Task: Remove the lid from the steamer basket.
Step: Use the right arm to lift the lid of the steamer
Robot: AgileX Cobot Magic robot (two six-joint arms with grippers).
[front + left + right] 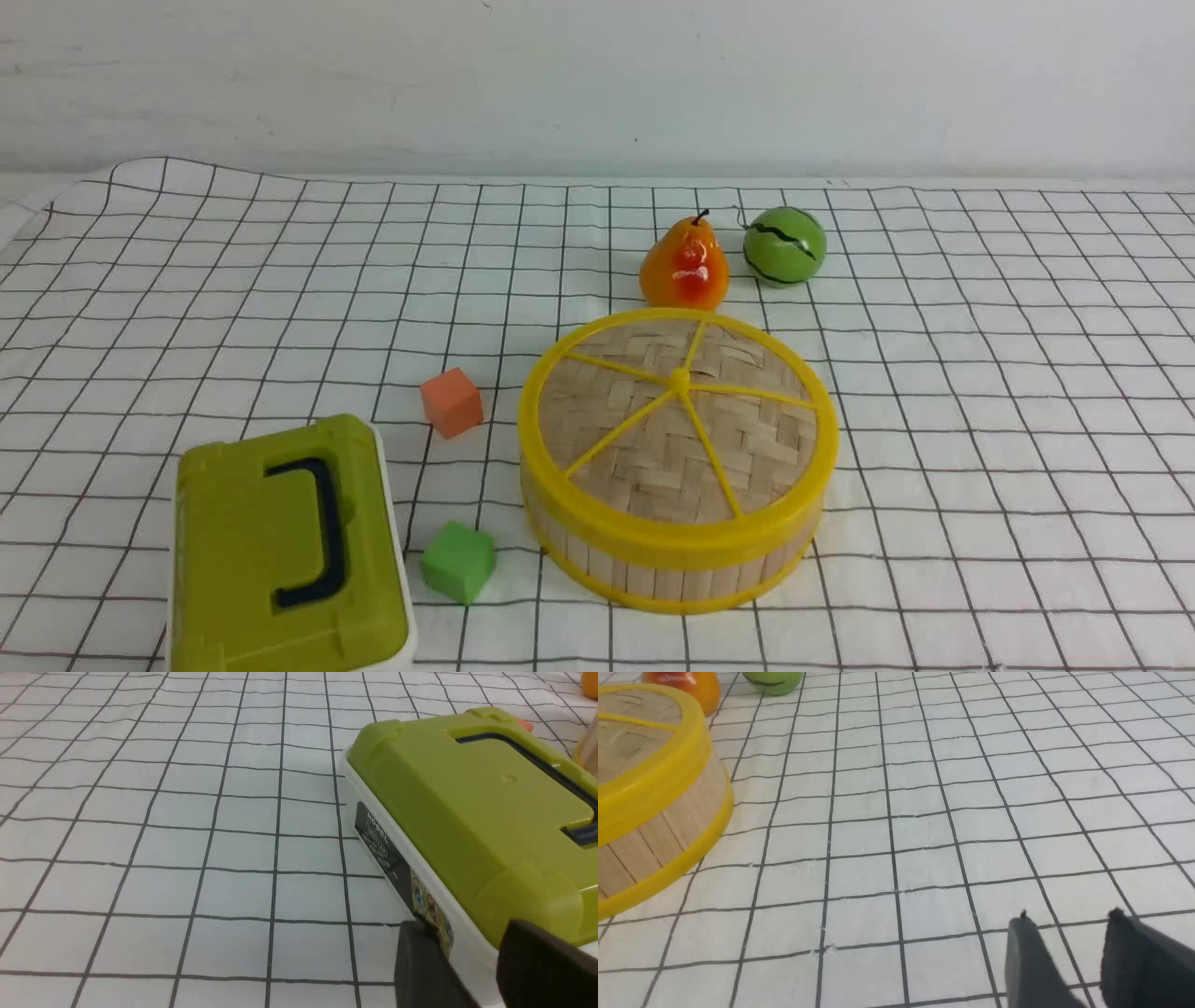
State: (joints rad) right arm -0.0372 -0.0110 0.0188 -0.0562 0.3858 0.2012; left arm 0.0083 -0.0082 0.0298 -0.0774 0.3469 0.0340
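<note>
While the lid point(679, 411) sits closed and level on the steamer basket point(653, 571), both are just right of centre on the table point(980, 420), which has a white cloth with a black grid. The lid has a woven bamboo face, a thick yellow rim, and five yellow spokes meeting at the centre knob. The basket's slat wall and lower yellow ring show under the rim.

Clock positions are from the basket in the front view, with 12 pointing away from the robot.
- Orange-red pear point(684, 264) at 12, upright, just beyond the rim. Cannot tell if it touches.
- Green striped ball point(784, 245) at 1, just beside the pear.
- Orange cube point(451, 402) at 9-10, near but apart.
- Green cube point(457, 561) at 8, near the basket's base.
- Olive-green box point(280, 551) with a dark handle at 8, past the green cube, at the near edge of the frame.

Left tool point(462, 933): fingers spread, a gap between them, low beside the box's white side wall, with the box's edge seen through the gap. It does not look pinched on the box.

Right tool point(1069, 917): fingers spread, over bare cloth, well apart from the basket, which lies toward 9 of it.

Neither arm shows in the front view.
</note>
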